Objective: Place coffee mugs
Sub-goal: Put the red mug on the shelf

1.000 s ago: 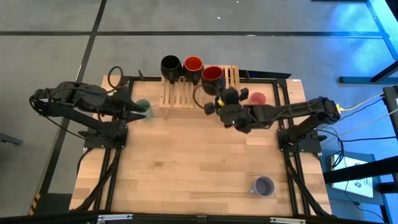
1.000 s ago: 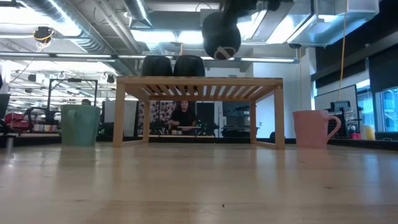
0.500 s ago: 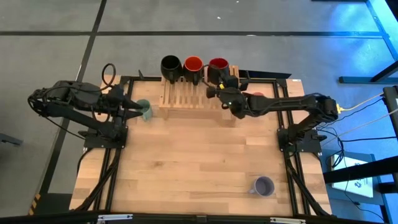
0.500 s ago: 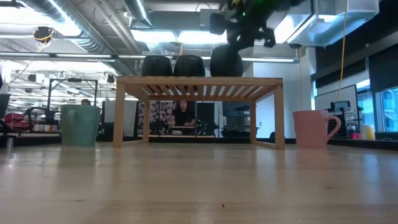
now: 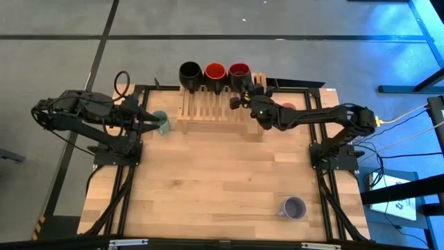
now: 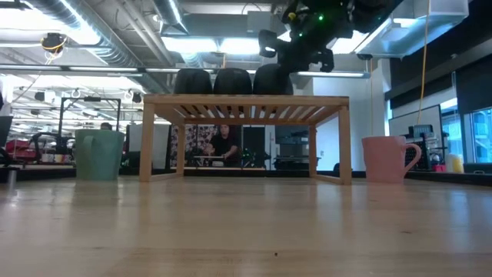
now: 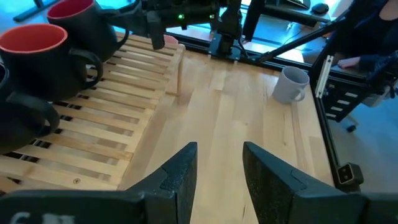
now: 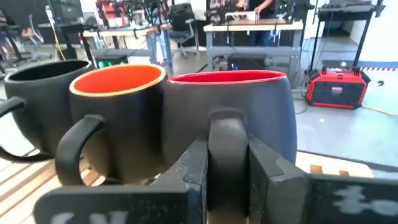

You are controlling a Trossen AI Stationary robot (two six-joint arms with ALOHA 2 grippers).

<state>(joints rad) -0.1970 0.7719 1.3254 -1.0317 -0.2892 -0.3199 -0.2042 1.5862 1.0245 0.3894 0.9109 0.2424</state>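
Three mugs stand in a row on the far edge of the slatted wooden rack (image 5: 208, 111): black (image 5: 191, 73), orange-red (image 5: 216, 71) and dark red (image 5: 241, 71). My right gripper (image 8: 227, 171) is shut on the dark red mug (image 8: 230, 106), reaching in from the table's right. The green mug (image 5: 162, 123) stands on the table left of the rack, right beside my open left gripper (image 7: 219, 165), and no mug shows between its fingers. The pink mug (image 6: 387, 159) stands right of the rack. The lavender-grey mug (image 5: 295, 207) stands near the near right corner. My right gripper pinches the dark red mug's handle (image 8: 227, 134) between its two fingers (image 8: 189, 168), one on each side of the loop. The fingers come roughly level from the near-right side. The mug stands upright with its bottom on the rack top (image 6: 273, 96), next to the orange-red mug (image 8: 118, 106).
The right arm (image 5: 312, 118) stretches across the far right of the table, over the pink mug (image 5: 288, 107). The near half of the rack top bears nothing. A broad stretch of bare wood lies between the rack and the near edge. A person sits in the room beyond.
My right gripper has carried the dark red mug toward the far edge and downward. The mug was lifted above the rack's near right part. It now stands on the rack's far edge, in line with the black and orange-red mugs. The gripper has stayed shut on it.
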